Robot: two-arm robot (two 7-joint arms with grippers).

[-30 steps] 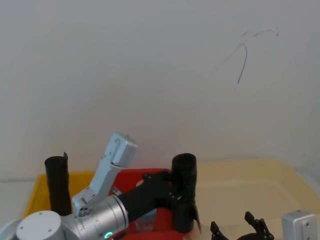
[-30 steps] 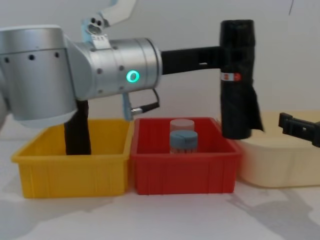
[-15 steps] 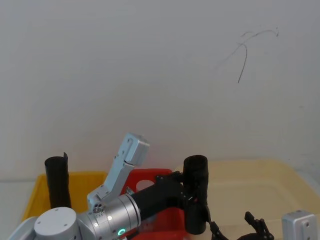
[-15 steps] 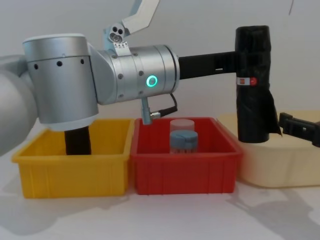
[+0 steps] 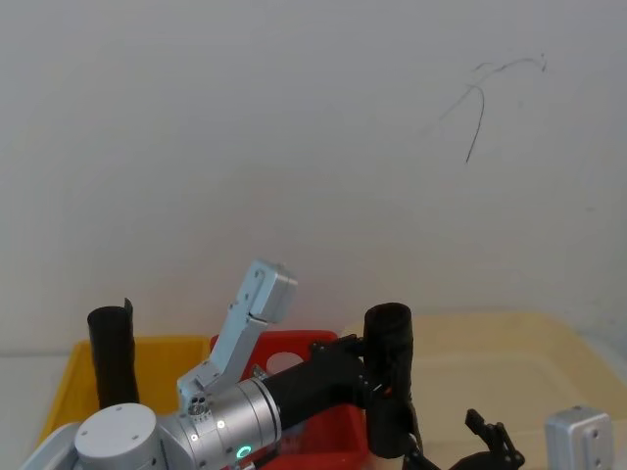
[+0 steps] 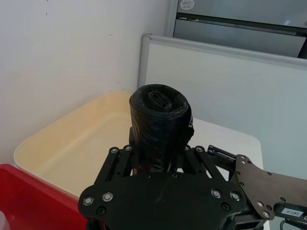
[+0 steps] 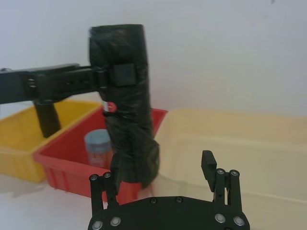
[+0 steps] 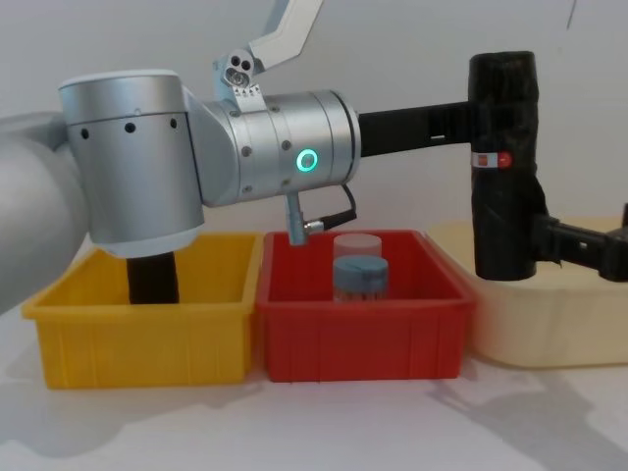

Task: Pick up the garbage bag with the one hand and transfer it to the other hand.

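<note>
Black garbage bag (image 8: 503,211) in left pincer (image 8: 481,108), chest view catches label (image 8: 491,159)

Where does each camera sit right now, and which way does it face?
Head: high, facing forward and down; left arm and left pincer gripping the garbage bag upright.
Chest: lower, looking across the red bin; left arm on its left, right pincer at right edge.
Left wrist: behind its pincer, facing the cream tub.
Right wrist: behind its open pincer, facing the bag and red bin.
All four share the bag.
</note>
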